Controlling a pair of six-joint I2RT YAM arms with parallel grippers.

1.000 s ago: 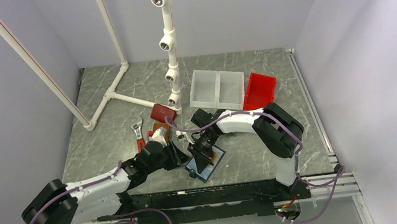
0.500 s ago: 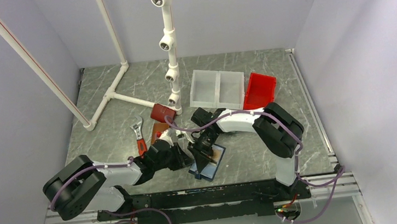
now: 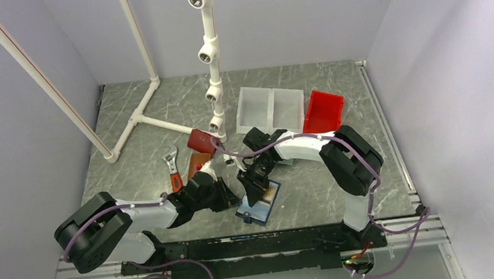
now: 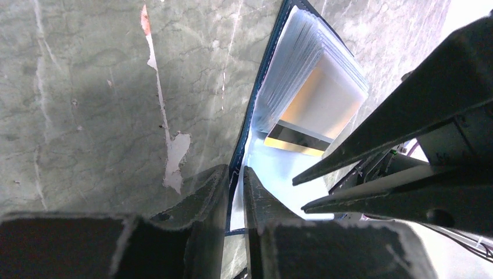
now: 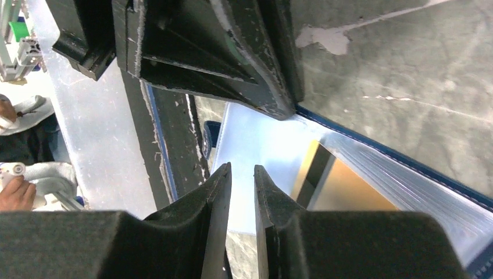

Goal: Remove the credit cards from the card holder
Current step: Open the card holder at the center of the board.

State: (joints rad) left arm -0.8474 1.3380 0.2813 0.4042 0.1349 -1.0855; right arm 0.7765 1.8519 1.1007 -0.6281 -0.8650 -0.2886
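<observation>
the left claw is clenched on the near edge of the card holder: the left wrist view shows the navy rim and the light-blue flap running straight into the narrow slot between its two fingers. a second ago those jaws stood clearly wider and sat just left of the holder; since then they have slid in and closed down onto the rim. the holder has also turned a little on the marble table, its long side now pointing more toward the arms.

the right claw hangs over the open inside of the holder, fingers a thin slit apart. i see nothing between them, but whether they nip a clear sleeve i cannot tell. it has drawn back slightly toward the far end of the holder.

the holder lies open and flat near the front of the table, between the two claws. its fan of clear plastic sleeves bulges upward, and an orange-tan credit card with a black stripe sits inside one of them, not yet out. i can make out no other card.

my reading is that the left arm has just pinned the holder, so the right one can tug a card without dragging the whole thing along. extraction itself looks still ahead.
</observation>
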